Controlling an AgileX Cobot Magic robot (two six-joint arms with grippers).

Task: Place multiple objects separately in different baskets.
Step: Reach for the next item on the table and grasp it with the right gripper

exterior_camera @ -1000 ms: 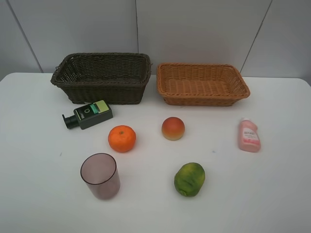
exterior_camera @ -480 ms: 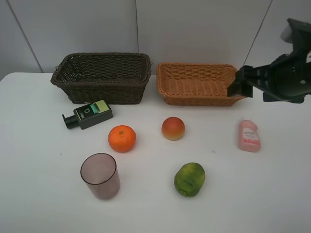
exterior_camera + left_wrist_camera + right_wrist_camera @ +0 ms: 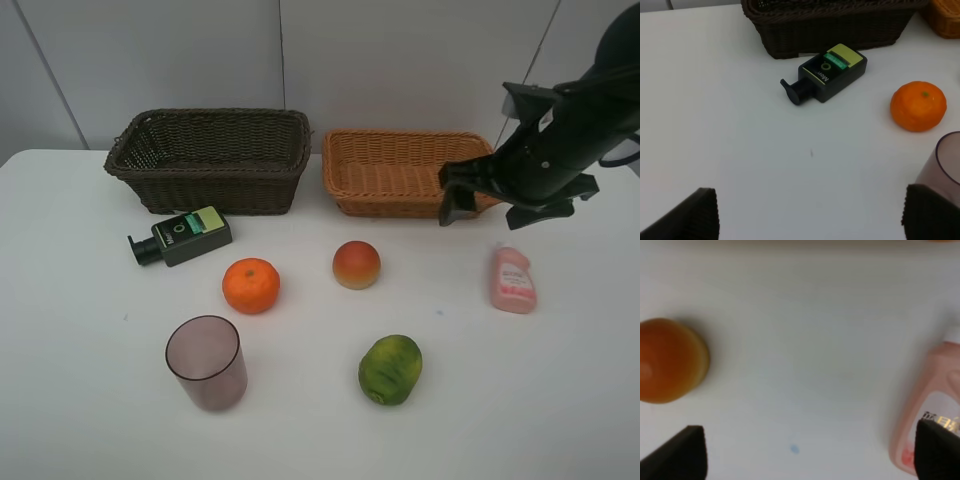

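On the worktop, the dark brown basket and the tan basket stood at 12 o'clock. The right gripper hovered, fingers spread, between the red-yellow fruit and, at its 3 o'clock, the pink bottle. The left gripper also had its fingers spread.

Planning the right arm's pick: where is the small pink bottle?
In the exterior high view the small pink bottle lies on the right of the table, in front of the right end of the orange-tan basket, right of the red-yellow fruit.

Orange, cup, pump bottle sit before the dark basket.
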